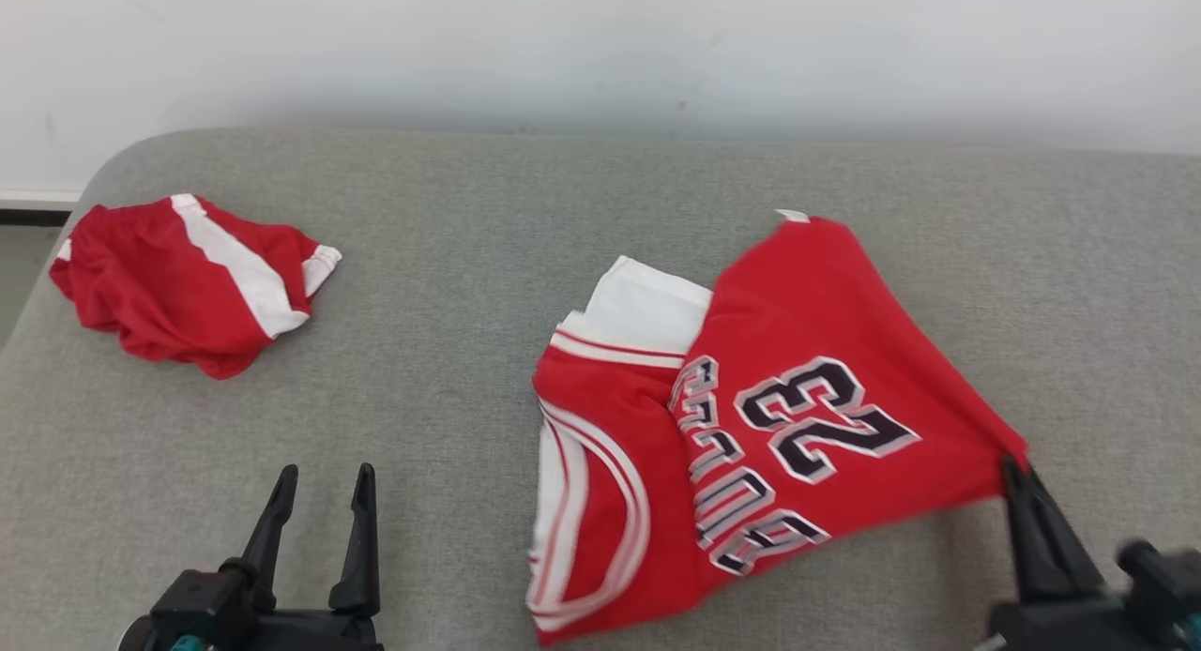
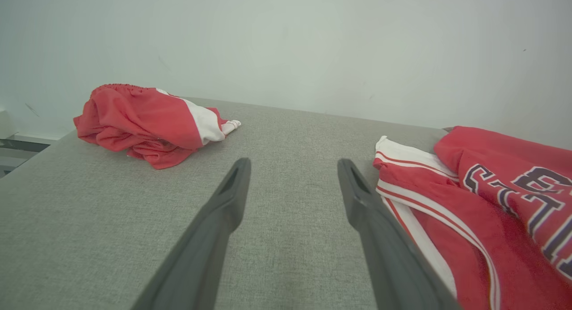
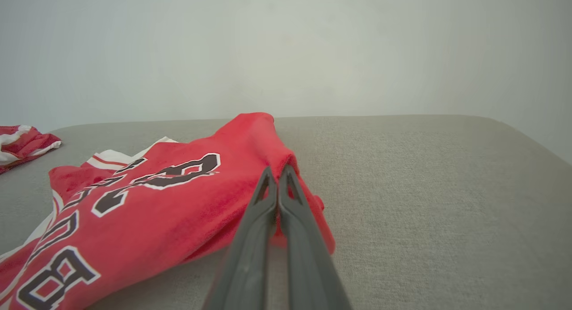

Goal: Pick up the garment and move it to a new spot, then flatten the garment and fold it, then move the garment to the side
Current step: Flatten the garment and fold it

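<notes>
In the right wrist view I see the right end effector point(image 3: 277, 171) clamped on a jersey point(image 3: 134, 211) corner, apparently the hem, on the worktop point(image 3: 402, 189). The left end effector point(image 1: 324, 501) gapes empty; red shorts point(image 1: 188, 285) lie well left.

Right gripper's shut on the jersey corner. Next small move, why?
Probably lift the right gripper a little: it is shut on a corner of the jersey, whose rest lies rumpled on the grey cushion; the left gripper is open, off it.
</notes>
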You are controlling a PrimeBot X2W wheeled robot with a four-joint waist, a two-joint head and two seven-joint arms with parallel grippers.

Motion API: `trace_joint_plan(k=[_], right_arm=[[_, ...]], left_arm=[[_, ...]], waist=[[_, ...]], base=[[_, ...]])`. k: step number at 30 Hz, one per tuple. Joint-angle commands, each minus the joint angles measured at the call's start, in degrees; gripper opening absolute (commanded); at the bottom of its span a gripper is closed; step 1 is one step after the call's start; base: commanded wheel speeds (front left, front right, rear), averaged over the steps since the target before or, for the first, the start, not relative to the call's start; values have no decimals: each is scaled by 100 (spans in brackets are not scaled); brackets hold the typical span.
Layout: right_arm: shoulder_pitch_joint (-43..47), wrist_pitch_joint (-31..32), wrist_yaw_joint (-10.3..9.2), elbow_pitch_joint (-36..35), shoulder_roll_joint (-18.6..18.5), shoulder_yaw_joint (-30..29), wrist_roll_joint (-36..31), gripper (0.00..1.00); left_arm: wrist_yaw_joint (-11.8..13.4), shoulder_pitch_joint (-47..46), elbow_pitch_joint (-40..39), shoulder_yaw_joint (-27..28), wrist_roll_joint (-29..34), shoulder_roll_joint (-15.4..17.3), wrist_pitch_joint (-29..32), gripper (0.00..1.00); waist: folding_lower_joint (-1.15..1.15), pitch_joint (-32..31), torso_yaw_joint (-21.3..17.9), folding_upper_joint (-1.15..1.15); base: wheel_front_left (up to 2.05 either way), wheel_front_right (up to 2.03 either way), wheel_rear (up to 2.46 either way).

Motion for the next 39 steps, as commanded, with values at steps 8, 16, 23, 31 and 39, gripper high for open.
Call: trace_joint_plan(k=[8, 16, 23, 31, 39], right_arm=[[1359, 580, -13, -1246, 423, -1136, -251, 0], [1113, 708, -13, -1344, 378, -997, -309, 0], [5, 790, -13, -769, -142, -533, -348, 0], [-1738, 721, -13, 825, -473, 228, -334, 0], [-2990, 275, -13, 3221, -296, 727, -242, 100]], left_arm=[[29, 69, -41, 72, -47, 1, -4, 100], [27, 7, -14, 8, -53, 0, -4, 100], [9, -71, 4, -47, 2, 0, -4, 100], [15, -262, 65, -285, -117, 1, -4, 100], [48, -306, 107, -445, -163, 0, -4, 100]], waist=[[1, 20, -213, 0], [1, 17, -136, 0], [1, 89, 80, 0], [1, 280, 507, 0], [1, 349, 682, 0]], base=[[0, 0, 0], [0, 0, 0], [0, 0, 0], [0, 0, 0], [0, 0, 0]])
